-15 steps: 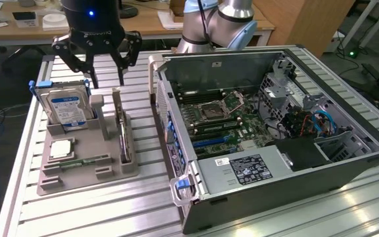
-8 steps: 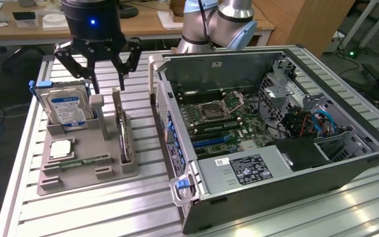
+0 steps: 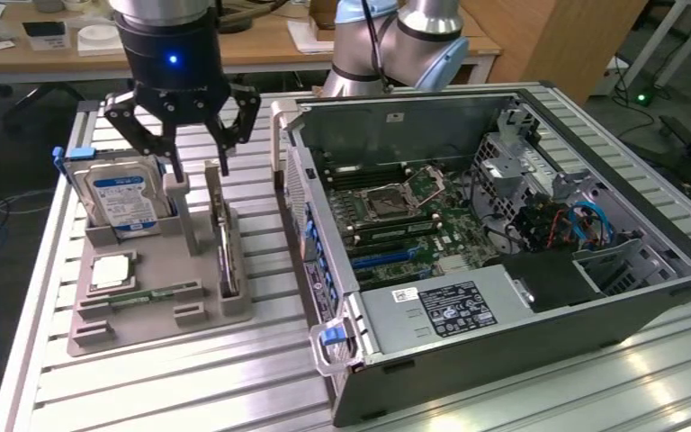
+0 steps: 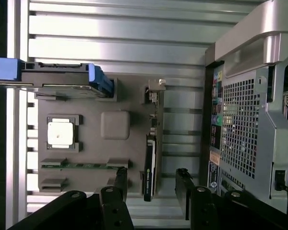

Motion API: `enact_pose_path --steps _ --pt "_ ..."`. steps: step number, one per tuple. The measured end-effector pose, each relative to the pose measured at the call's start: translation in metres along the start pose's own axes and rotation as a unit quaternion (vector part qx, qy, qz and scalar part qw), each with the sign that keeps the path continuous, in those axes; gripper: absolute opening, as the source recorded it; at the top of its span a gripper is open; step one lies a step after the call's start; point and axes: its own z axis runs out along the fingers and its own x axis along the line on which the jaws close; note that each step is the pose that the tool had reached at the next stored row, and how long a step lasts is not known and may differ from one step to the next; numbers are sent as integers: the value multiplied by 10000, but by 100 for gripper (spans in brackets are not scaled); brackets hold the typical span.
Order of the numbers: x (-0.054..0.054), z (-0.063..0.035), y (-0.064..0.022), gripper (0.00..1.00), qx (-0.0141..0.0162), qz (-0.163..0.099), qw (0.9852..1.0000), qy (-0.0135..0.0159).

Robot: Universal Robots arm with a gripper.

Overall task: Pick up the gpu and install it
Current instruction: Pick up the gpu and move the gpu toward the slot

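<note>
Nearest on the ribbed aluminium counter (image 3: 201,378) sits a grey moulded plastic parts tray (image 3: 141,328), on the exterior view's left. Its near part carries a narrow green RAM stick (image 3: 154,294) standing on its long edge and, just beyond it, a square silver processor chip (image 3: 112,270).

Along the tray's right side stands the gpu (image 3: 227,247), a thin black rectangular card with a silvery metal edge bracket. It is upright on its long edge in a slot, and its long axis runs from near to far.

Further back on the tray's left, a blue-labelled silver hard drive (image 3: 123,200) stands upright in its own holder, well apart from the card.

The black multi-fingered end effector (image 3: 195,148) hangs over the far end of the tray with its fingers spread wide and grasping nothing. The gpu lies directly below and slightly nearer. In the wrist view the card's thin edge falls between the fingers, so they line up across its thickness, not along its length.

To the exterior view's right lies the open black tower computer case (image 3: 633,306), its green motherboard (image 3: 406,211) exposed. A wooden desk (image 3: 273,45) stands farthest back.
</note>
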Motion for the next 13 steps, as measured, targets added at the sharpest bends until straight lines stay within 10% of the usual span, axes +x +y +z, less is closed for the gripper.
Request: enact_pose_path --steps 13 --pt "7 221 -93 53 4 1 10000 -1"
